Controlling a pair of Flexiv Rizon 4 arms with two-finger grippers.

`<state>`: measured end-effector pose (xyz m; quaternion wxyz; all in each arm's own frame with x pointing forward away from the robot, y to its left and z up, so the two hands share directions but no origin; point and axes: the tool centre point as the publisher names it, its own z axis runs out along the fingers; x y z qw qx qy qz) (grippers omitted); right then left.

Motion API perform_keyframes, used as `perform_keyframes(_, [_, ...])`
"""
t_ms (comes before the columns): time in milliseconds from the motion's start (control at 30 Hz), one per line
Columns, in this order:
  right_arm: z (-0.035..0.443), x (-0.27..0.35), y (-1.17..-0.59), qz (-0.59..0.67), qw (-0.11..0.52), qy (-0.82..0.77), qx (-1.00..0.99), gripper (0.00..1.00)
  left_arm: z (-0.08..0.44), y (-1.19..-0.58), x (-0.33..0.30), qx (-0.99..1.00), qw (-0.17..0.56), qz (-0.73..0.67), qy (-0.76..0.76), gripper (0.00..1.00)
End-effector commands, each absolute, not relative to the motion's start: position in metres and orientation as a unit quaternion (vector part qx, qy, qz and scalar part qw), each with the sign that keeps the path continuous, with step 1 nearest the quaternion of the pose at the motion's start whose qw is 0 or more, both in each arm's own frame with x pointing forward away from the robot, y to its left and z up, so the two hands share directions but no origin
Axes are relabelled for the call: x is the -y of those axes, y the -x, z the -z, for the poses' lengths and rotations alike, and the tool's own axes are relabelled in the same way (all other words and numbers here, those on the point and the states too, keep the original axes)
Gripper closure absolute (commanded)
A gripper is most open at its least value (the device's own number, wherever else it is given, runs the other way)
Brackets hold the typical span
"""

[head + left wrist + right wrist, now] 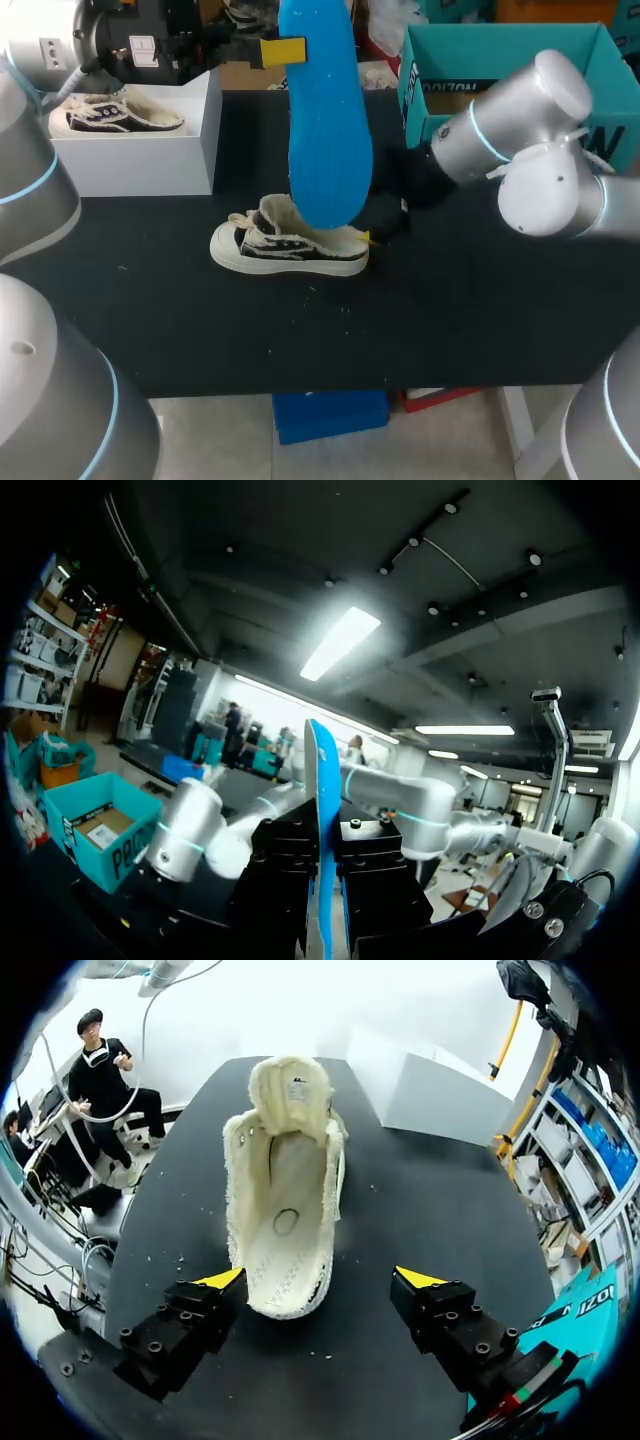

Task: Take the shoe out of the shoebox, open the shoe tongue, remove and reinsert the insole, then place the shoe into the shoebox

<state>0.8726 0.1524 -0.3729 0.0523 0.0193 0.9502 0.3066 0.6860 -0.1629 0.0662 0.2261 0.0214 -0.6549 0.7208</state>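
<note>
My left gripper (288, 50) holds the blue insole (325, 130) high over the table, with the insole hanging down in front of the shoe. In the left wrist view the insole (320, 780) stands edge-on, clamped between the black fingers (375, 880). The cream and black shoe (290, 247) rests on its sole on the black table (450, 320). My right gripper (320, 1280) is open at the shoe's heel end. The shoe (285, 1210) lies ahead of it with its tongue pulled back and its inside bare. The heel is nearer one finger, with neither finger touching it.
A white shoebox (150, 150) at the back left holds a second shoe (115, 115). A teal box (500, 60) stands at the back right behind my right arm (520, 130). Bare table lies in front of the shoe.
</note>
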Motion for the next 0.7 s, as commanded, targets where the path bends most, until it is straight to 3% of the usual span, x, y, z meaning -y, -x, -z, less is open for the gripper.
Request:
perform_keyframes(33, [0.369,-0.168,-0.881,-0.098,0.039,-0.03,-0.994,0.07,-0.065,-0.685,0.163,0.655,0.225,-0.721,-0.022,1.0])
perform_keyframes(167, [0.368,-0.182,-0.886,-0.06,0.036,-0.026,-0.997,0.02,-0.065,-0.685,0.163,0.655,0.225,-0.721,-0.022,1.0])
perform_keyframes(400, [0.37,-0.207,-0.888,-0.001,0.02,-0.019,-1.0,0.02,-0.065,-0.685,0.163,0.655,0.225,-0.721,-0.022,1.0])
perform_keyframes(433, [0.372,-0.209,-0.887,0.004,0.018,-0.018,-1.0,0.05,-0.065,-0.685,0.163,0.655,0.225,-0.721,-0.022,1.0])
perform_keyframes(467, [0.373,-0.212,-0.887,0.009,0.015,-0.017,-1.0,0.19,-0.065,-0.685,0.163,0.655,0.225,-0.721,-0.022,1.0])
perform_keyframes(500, [0.374,-0.214,-0.886,0.016,0.013,-0.016,-1.0,0.2,-0.065,-0.685,0.163,0.655,0.225,-0.721,-0.022,1.0])
perform_keyframes(633, [0.383,-0.222,-0.887,0.036,0.006,-0.015,-0.999,0.09,-0.065,-0.685,0.163,0.655,0.225,-0.721,-0.022,1.0])
perform_keyframes(700, [0.386,-0.226,-0.888,0.054,0.004,-0.014,-0.998,0.12,-0.065,-0.685,0.163,0.655,0.225,-0.721,-0.022,1.0])
